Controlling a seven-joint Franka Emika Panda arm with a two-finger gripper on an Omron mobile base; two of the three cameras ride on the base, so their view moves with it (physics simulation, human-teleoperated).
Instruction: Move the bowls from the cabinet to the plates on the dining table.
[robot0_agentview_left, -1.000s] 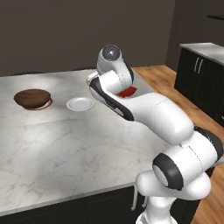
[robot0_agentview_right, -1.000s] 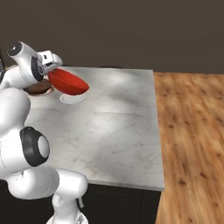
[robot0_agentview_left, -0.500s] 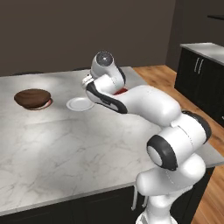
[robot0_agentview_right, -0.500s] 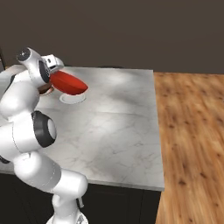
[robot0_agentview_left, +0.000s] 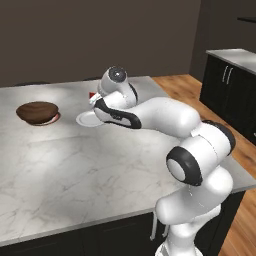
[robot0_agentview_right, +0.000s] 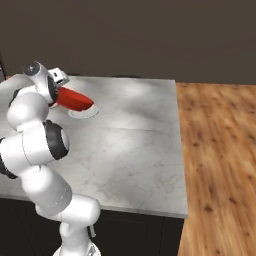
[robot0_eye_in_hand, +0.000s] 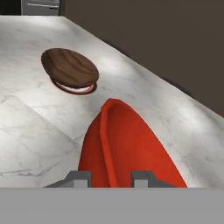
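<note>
Red bowl held over the bare plate

Red and glossy, the larger bowl (robot0_agentview_right: 74, 99) hangs tilted in the pincer (robot0_eye_in_hand: 110, 178), whose two dark tips are closed on its rim, one on either side of the wall, as the hand view shows. From the right base view the bowl sits just above the bare pale plate (robot0_agentview_right: 86, 113) on the marble desk (robot0_agentview_right: 135, 145), its open side tipped away from level; whether its lower edge touches the plate I cannot tell. From the left base view only a sliver of red shows behind the arm's white wrist, with the plate (robot0_agentview_left: 87, 119) peeking out beside it.

Further along the desk, the wooden bowl (robot0_agentview_left: 37, 111) sits on its own plate, of which only a pale rim (robot0_eye_in_hand: 74, 89) shows beneath the dark streaked wood. The two plates lie near each other, apart, toward the far side of the desktop. Beyond the desk's right end runs a wood-plank floor (robot0_agentview_right: 220, 150).
</note>
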